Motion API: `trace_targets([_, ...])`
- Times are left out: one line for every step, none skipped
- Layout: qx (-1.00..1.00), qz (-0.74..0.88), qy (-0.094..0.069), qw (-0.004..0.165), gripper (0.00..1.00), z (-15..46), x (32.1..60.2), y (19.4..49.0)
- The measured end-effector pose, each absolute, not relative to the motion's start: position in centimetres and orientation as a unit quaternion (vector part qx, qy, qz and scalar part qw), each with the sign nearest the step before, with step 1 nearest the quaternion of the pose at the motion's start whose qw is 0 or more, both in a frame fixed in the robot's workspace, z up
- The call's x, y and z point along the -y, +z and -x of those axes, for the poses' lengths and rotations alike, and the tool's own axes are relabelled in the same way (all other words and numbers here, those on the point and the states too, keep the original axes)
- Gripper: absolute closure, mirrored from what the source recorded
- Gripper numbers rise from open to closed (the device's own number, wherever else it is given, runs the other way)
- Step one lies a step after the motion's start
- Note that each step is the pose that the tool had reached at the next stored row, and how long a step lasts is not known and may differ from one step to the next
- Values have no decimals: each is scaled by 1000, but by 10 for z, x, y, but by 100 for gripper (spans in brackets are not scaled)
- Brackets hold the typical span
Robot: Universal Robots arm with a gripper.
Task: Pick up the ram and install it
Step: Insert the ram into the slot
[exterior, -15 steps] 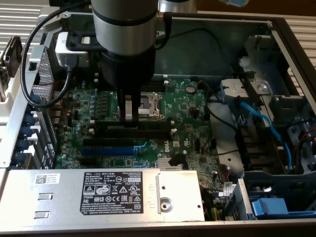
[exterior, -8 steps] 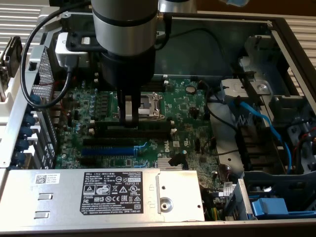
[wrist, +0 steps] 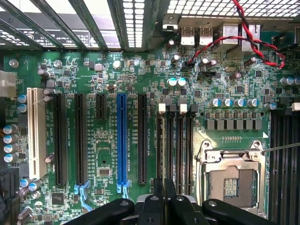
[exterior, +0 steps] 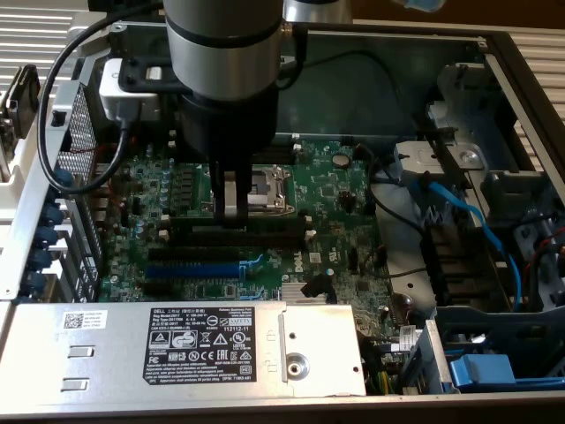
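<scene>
Gripper fingers pinched on what appears to be the ram, edge-on at the memory slots beside the CPU socket. Judged best practice: keep stick parallel to slot, press evenly.

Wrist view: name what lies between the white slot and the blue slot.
Three black slots, two long and one short, seen in the wrist view.

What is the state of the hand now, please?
Hand: closed at the memory slots; whether it holds the ram cannot be told.
</scene>
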State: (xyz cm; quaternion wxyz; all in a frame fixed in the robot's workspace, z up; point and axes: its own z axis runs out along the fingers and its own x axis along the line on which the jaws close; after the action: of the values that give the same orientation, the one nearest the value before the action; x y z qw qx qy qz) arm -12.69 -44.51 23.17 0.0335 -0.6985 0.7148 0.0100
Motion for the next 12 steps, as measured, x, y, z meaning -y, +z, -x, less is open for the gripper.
trace_targets([-715, 698, 10, 33, 88, 127, 445, 232])
trace_targets([-715, 698, 10, 33, 88, 127, 445, 232])
trace_targets([-715, 698, 10, 33, 88, 127, 445, 232])
trace_targets([-715, 698, 10, 33, 88, 127, 445, 232])
trace_targets([-715, 698, 10, 33, 88, 127, 445, 232])
trace_targets([-715, 698, 10, 34, 88, 127, 445, 232])
trace_targets([-715, 698, 10, 34, 88, 127, 446, 232])
trace_targets([-715, 698, 10, 33, 88, 127, 446, 232])
trace_targets([-715, 698, 10, 33, 88, 127, 446, 232])
trace_targets([-715, 698, 10, 33, 88, 127, 446, 232])
trace_targets([-715, 698, 10, 33, 88, 127, 446, 232])
trace_targets([-715, 698, 10, 33, 88, 127, 446, 232])
